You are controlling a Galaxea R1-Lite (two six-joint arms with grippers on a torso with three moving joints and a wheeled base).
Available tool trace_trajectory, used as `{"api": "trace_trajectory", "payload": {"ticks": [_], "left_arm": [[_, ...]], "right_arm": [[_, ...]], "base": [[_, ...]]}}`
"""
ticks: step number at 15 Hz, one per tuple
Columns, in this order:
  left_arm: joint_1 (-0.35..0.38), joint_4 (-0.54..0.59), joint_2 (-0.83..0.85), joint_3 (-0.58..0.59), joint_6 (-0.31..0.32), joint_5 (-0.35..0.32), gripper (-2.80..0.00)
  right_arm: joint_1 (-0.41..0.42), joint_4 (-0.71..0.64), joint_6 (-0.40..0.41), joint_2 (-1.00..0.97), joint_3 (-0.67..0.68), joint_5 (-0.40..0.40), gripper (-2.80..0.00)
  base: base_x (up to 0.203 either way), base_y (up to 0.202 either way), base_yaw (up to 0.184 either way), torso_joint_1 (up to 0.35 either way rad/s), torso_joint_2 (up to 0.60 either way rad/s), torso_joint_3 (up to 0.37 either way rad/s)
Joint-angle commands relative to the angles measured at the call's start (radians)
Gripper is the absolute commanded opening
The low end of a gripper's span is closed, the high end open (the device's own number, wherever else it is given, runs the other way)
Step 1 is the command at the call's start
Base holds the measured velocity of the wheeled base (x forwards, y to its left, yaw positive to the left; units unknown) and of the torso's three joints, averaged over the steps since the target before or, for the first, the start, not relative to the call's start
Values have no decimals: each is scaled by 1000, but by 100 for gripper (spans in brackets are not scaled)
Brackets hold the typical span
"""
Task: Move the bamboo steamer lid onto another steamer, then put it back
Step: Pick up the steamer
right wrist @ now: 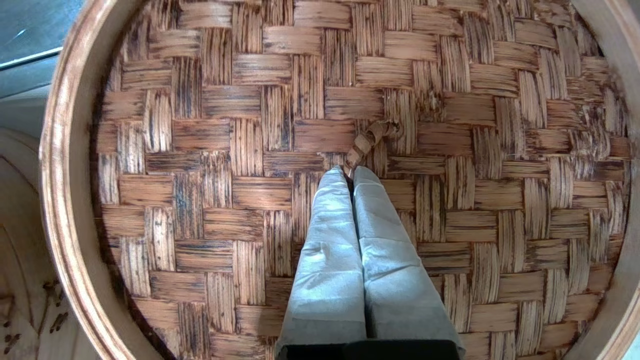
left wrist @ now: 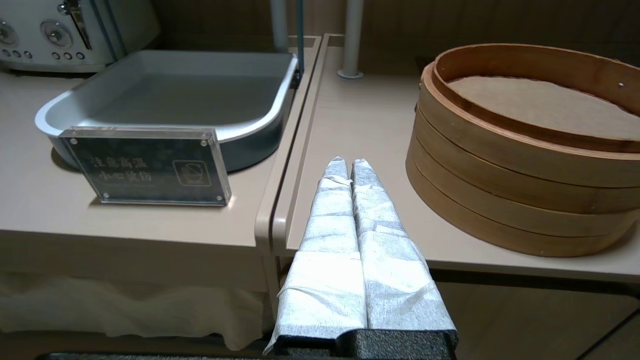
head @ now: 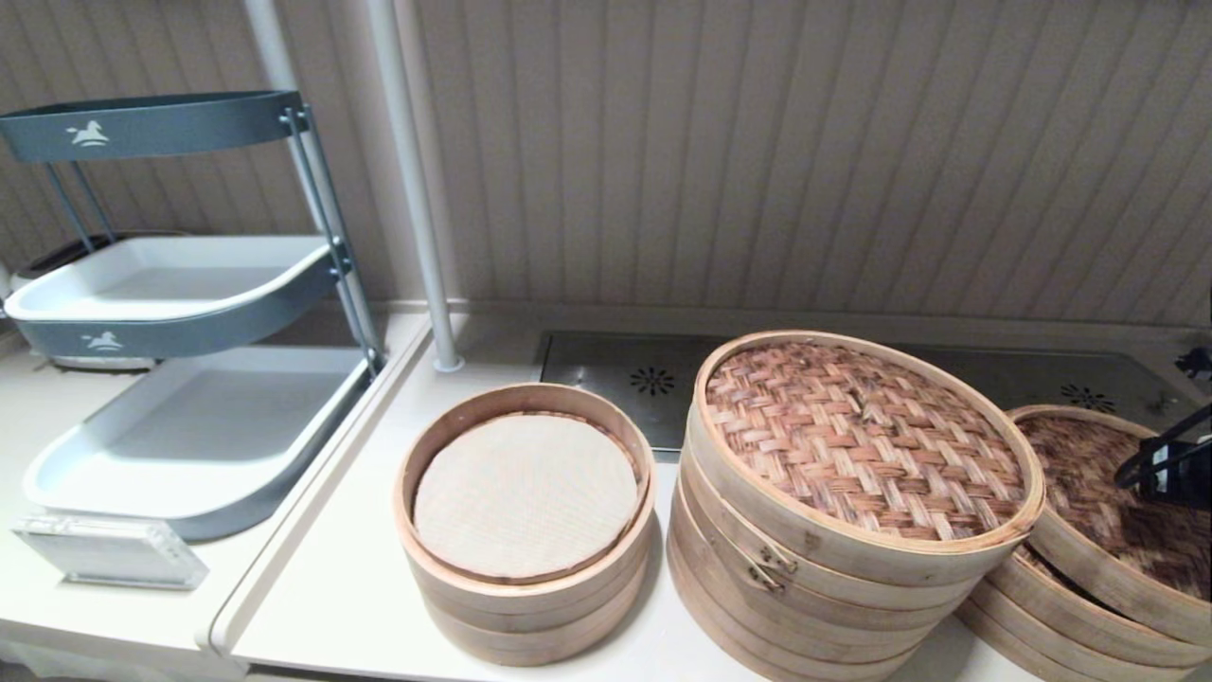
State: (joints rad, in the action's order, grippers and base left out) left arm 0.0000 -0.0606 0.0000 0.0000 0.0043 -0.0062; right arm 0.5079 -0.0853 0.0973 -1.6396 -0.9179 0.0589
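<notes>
While the left gripper (left wrist: 346, 162) hangs idle off the counter's (left wrist: 350, 130) front edge, fingers pressed together and empty, the right gripper (right wrist: 348, 172) works over the lid (right wrist: 240, 150). Its fingers are closed at the centre knot (right wrist: 369, 141), tips meeting on the knot's lower end; whether they actually pinch it cannot be confirmed. Lid sits tilted on the low stack (head: 1070, 620) at far right, its near-left rim lifted against the tall steamer (head: 852, 502). Tall steamer carries its own lighter woven lid. Small steamer (head: 525, 521) with cloth liner stands left of it.
</notes>
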Motion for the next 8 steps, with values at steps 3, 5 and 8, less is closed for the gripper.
{"api": "trace_trajectory", "payload": {"ticks": [3, 5, 8], "left_arm": [[0, -1, -2, 25, 0, 0, -280], [0, -1, -2, 25, 0, -1, -280], [1, -1, -2, 25, 0, -1, -280]], "right_arm": [[-2, 6, -1, 23, -4, 1, -280], [-2, 6, -2, 24, -13, 1, -280], [-3, 6, -23, 46, -37, 1, -280]], "base": [[0, 0, 0, 0, 0, 0], [0, 0, 0, 0, 0, 0], [0, 0, 0, 0, 0, 0]]}}
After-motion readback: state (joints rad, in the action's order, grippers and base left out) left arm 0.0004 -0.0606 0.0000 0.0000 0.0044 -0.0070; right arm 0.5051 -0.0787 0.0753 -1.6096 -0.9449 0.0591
